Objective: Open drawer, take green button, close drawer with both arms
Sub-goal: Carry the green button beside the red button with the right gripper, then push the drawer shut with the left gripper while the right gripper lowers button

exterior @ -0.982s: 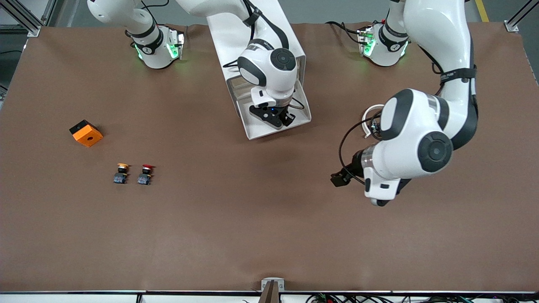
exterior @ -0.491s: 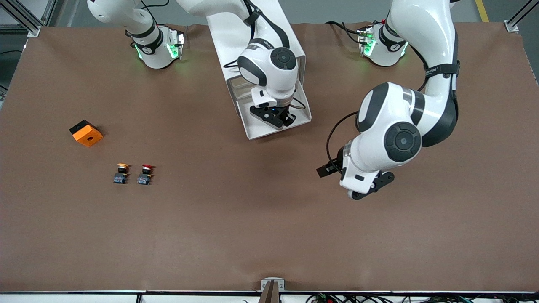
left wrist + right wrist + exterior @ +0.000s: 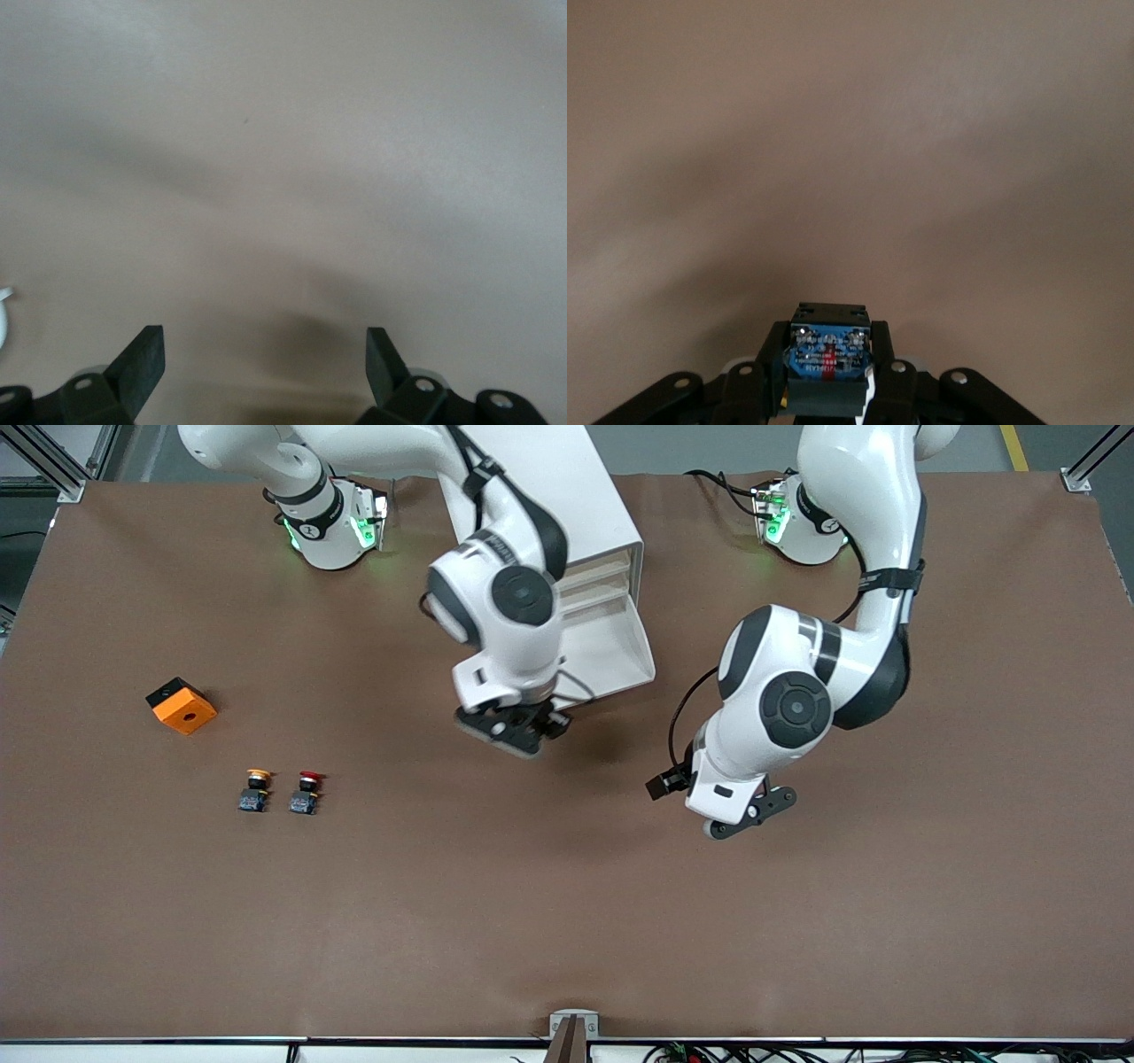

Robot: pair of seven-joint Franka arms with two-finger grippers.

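My right gripper (image 3: 829, 390) is clamped on the small push button with a black body and blue base (image 3: 829, 352); the blue base faces the wrist camera and the cap is hidden, so its colour cannot be confirmed. The gripper hangs over the brown table (image 3: 567, 921), just off the front edge of the shallow cream-white tray drawer (image 3: 611, 657), which stands pulled out of the white boxy cabinet (image 3: 567, 487). My left gripper (image 3: 262, 365) is spread wide and empty over bare table toward the left arm's end, near the drawer front. Risk one: the hold covers only a narrow part of the button body, so a fast swing or a wrist turn could let it rotate or slip out. Risk two: the two arms are close together near the drawer, so a left-arm push could clip my right forearm unless the right arm clears first. Risk three: an off-centre push on the drawer front could skew the tray or shove the light cabinet along the table instead of seating the drawer.
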